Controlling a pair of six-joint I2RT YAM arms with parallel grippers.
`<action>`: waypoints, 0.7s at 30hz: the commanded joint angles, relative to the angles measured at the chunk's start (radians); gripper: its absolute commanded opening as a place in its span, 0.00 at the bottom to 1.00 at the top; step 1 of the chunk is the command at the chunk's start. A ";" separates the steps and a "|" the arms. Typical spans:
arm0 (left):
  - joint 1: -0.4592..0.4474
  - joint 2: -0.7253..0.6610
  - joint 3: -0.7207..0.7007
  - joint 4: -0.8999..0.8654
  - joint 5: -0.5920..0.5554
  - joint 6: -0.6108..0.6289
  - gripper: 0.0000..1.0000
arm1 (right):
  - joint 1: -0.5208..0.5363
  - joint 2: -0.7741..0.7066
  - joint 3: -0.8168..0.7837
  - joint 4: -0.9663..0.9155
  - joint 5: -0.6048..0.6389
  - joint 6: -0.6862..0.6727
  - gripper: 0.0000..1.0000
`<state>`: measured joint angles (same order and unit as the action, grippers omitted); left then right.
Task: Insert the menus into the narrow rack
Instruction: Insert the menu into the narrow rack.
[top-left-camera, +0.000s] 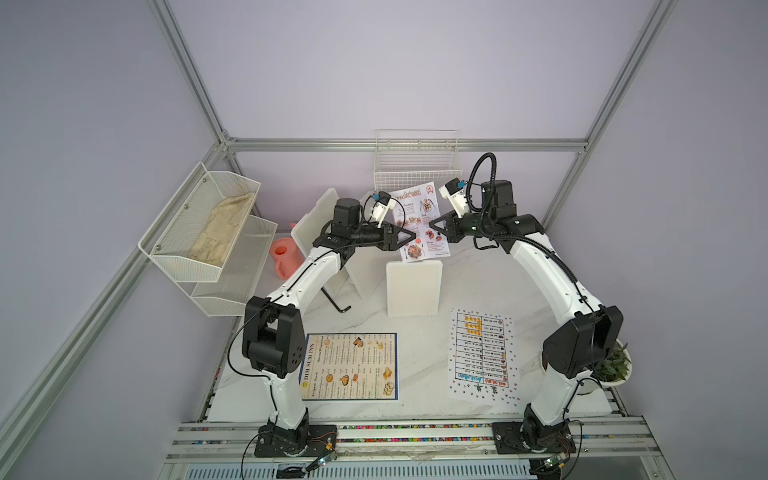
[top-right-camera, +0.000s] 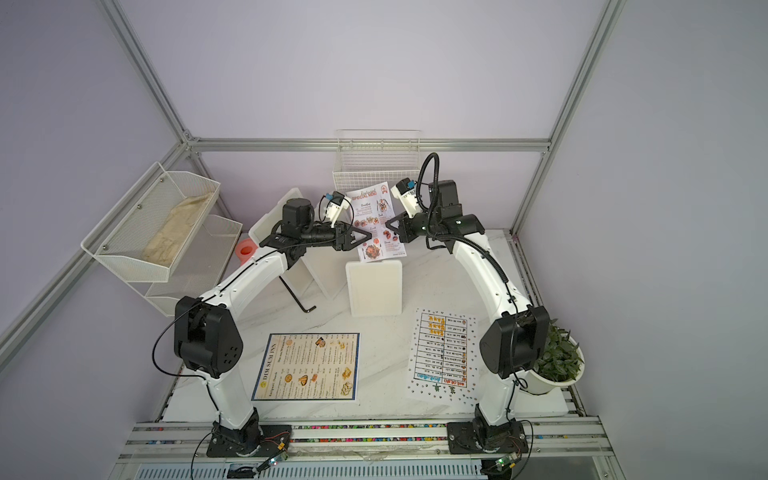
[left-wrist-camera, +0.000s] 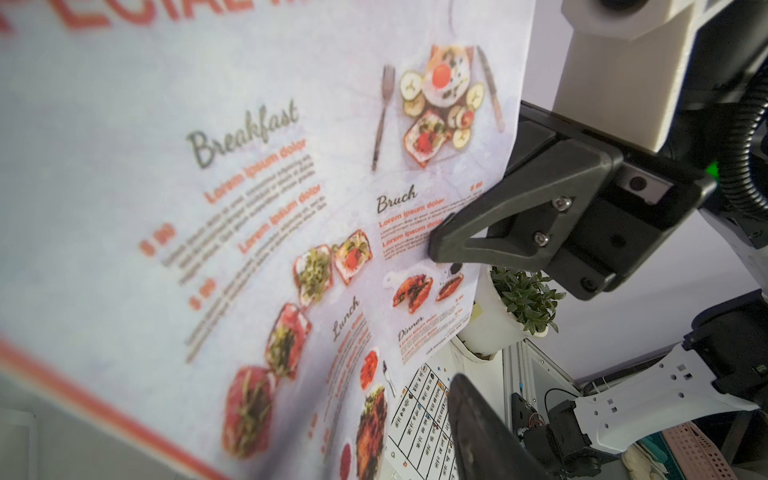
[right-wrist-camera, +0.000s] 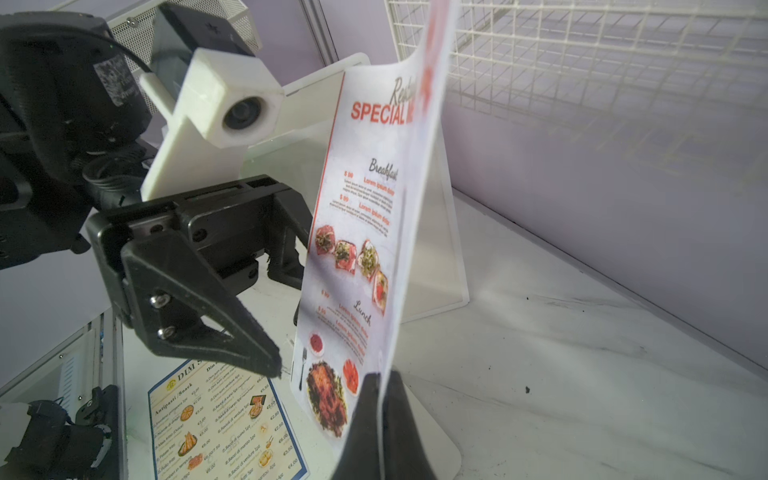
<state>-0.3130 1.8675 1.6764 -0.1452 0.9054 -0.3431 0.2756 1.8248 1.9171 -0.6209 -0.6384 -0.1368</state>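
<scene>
One Special Menu card in the air, right jaws clamped on its edge, left jaws apart alongside

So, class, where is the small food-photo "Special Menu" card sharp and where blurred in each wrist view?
In the left wrist view the small food-photo "Special Menu" card blurs toward the lens, sharpening near the right gripper; in the right wrist view its print reads clearly, only the nearest edge smears.

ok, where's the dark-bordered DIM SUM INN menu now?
In both top views the dark-bordered DIM SUM INN menu lies flat near-left on the table, beside the left arm.
</scene>
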 joint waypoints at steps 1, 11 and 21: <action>0.006 0.005 0.048 0.046 0.017 -0.011 0.60 | -0.007 0.002 0.022 -0.013 0.000 -0.056 0.00; 0.022 -0.008 0.036 0.149 -0.011 -0.103 0.59 | -0.022 -0.016 -0.056 0.146 -0.110 0.071 0.00; 0.035 -0.040 0.025 0.184 -0.017 -0.133 0.59 | -0.029 -0.084 -0.268 0.497 -0.153 0.259 0.00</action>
<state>-0.2855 1.8832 1.6764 -0.0154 0.8890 -0.4549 0.2531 1.7985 1.6855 -0.2768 -0.7666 0.0471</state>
